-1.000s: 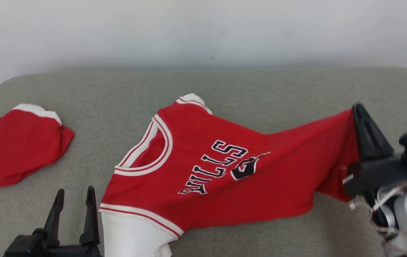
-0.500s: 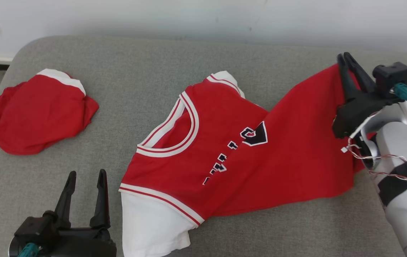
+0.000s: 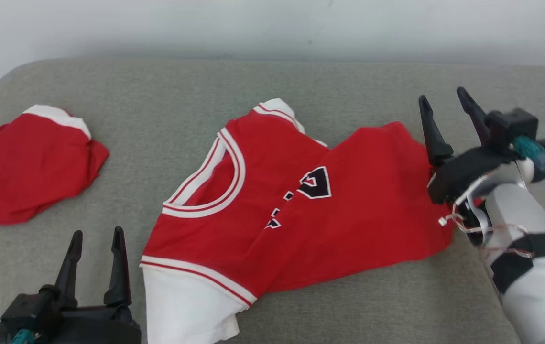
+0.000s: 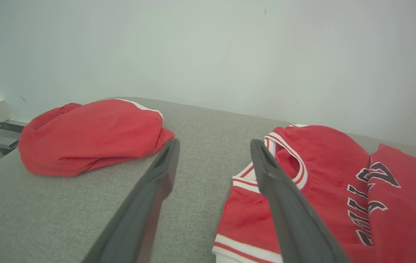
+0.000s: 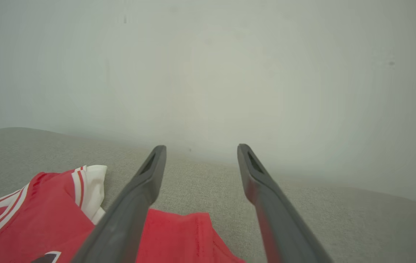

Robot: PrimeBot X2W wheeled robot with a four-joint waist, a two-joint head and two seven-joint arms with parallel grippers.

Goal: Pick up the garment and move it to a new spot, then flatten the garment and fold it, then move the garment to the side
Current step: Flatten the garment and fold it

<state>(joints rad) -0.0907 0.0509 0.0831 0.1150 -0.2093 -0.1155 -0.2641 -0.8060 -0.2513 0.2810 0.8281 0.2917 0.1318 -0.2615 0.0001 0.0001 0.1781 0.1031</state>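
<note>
Just left of the empty, wide-open right hand [image 3: 442, 94], the red jersey [image 3: 301, 205], loose on the grey cushion [image 3: 158, 95].

Only one thing here carries print: the red jersey with white sleeves and trim [image 3: 253, 200]. A row of dark letters edged in white [image 3: 276, 217] runs across its chest, but a fold of the jersey's own red cloth lies over most of it. In the head view only small scraps of letters peek out along the fold. The left wrist view gives more, upright strokes and half-letters, yet no whole word reads. At the end of the row sits a larger dark angular mark with a white outline [image 3: 315, 183]; numeral or emblem, can't tell.
</note>
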